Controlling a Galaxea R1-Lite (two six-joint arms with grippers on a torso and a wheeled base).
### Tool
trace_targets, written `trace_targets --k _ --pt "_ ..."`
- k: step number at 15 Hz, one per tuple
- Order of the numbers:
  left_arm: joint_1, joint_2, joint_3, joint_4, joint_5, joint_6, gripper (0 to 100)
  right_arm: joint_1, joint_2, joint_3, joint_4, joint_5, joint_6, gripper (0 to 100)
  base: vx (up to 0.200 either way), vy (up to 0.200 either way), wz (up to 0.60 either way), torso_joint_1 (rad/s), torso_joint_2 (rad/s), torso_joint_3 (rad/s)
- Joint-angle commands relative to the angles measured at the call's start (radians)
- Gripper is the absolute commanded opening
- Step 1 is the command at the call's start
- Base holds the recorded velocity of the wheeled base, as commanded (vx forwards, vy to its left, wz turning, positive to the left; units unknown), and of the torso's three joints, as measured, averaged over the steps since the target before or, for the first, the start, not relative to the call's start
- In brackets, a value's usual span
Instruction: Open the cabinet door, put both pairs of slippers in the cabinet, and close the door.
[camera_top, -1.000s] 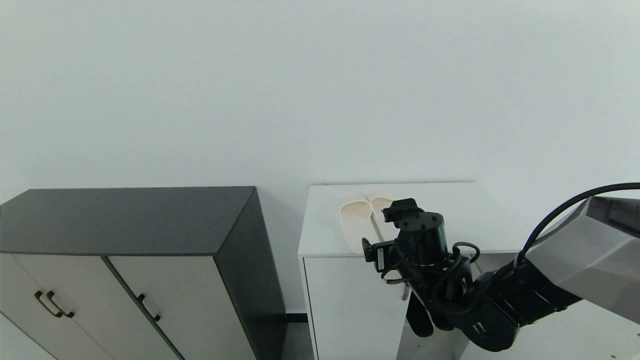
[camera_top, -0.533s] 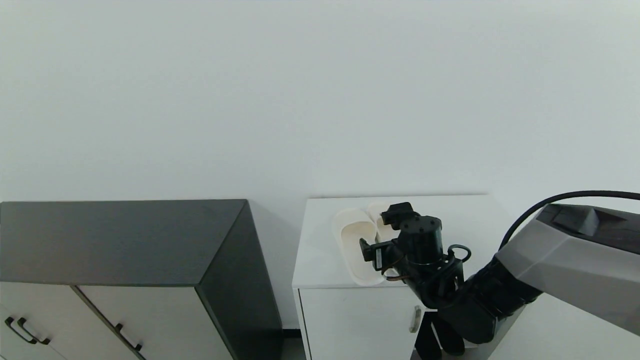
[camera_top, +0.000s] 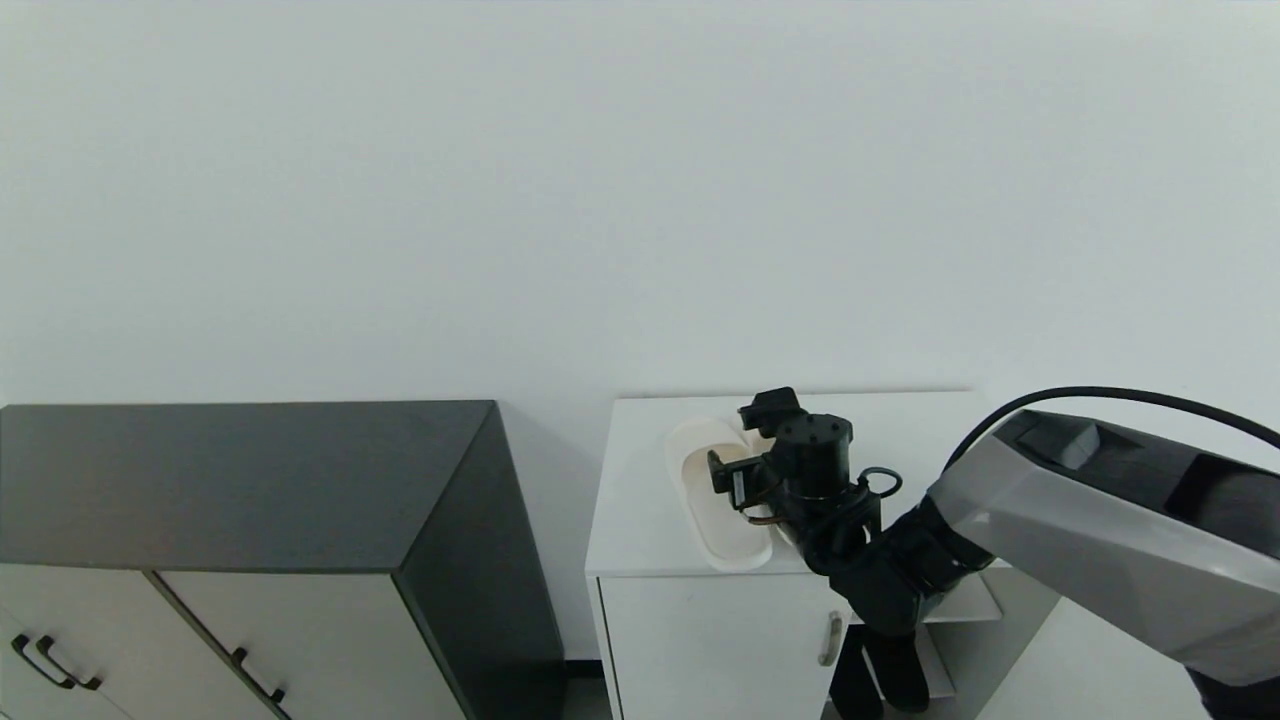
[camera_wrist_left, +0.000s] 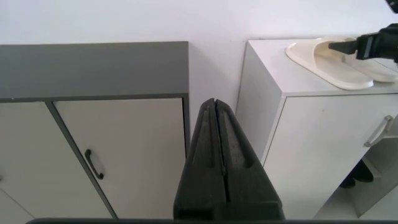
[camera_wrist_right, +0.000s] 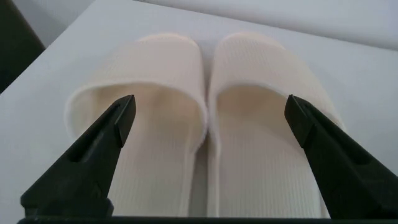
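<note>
A pair of cream slippers (camera_top: 712, 505) (camera_wrist_right: 155, 143) (camera_wrist_left: 336, 62) lies side by side on top of the white cabinet (camera_top: 635, 500) (camera_wrist_left: 305, 130). My right gripper (camera_top: 755, 470) (camera_wrist_right: 210, 104) hovers open just over them, one finger at each slipper's opening, touching neither. A black pair of slippers (camera_top: 880, 680) (camera_wrist_left: 356, 178) stands low inside the cabinet's opened right half, under a shelf (camera_top: 965, 603). The cabinet's left front panel with its handle (camera_top: 828, 638) is closed. My left gripper (camera_wrist_left: 216, 109) is shut on nothing and hangs low in front of the gap between the two cabinets.
A wider cabinet with a dark top (camera_top: 240, 480) (camera_wrist_left: 93, 68) and pale doors with dark handles (camera_top: 255, 675) stands left of the white one, a narrow gap between them. A plain wall rises behind both.
The head camera tilted up early on. Since then my right gripper has moved farther back over the cream slippers, toward the wall.
</note>
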Motion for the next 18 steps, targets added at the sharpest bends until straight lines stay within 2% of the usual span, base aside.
trace_targets --k 1,3,6,7,14,18 --pt "0.000 0.001 0.000 0.000 0.000 0.000 0 -0.003 0.075 -0.080 0.015 0.000 -0.013 100 0.000 0.000 0.00 0.000 0.00 0.000" --pt "0.000 0.001 0.000 0.000 0.000 -0.002 0 -0.003 0.096 -0.139 0.077 0.003 -0.007 100 0.000 0.000 0.00 0.000 0.00 0.000" --pt "0.000 0.001 0.000 0.000 0.000 -0.002 0 -0.003 0.130 -0.202 0.086 0.006 -0.002 100 0.000 0.000 0.00 0.000 0.00 0.000" --pt "0.000 0.001 0.000 0.000 0.000 -0.002 0 -0.003 0.136 -0.211 0.091 0.006 -0.002 0 0.000 0.000 0.00 0.000 0.00 0.000" --pt "0.000 0.001 0.000 0.000 0.000 -0.003 0 -0.009 0.124 -0.237 0.094 0.006 0.019 0 0.000 0.000 0.00 0.000 0.00 0.000" --pt "0.000 0.001 0.000 0.000 0.000 -0.003 0 0.005 -0.072 -0.007 0.069 0.020 0.056 0 0.000 0.000 0.00 0.000 0.00 0.000"
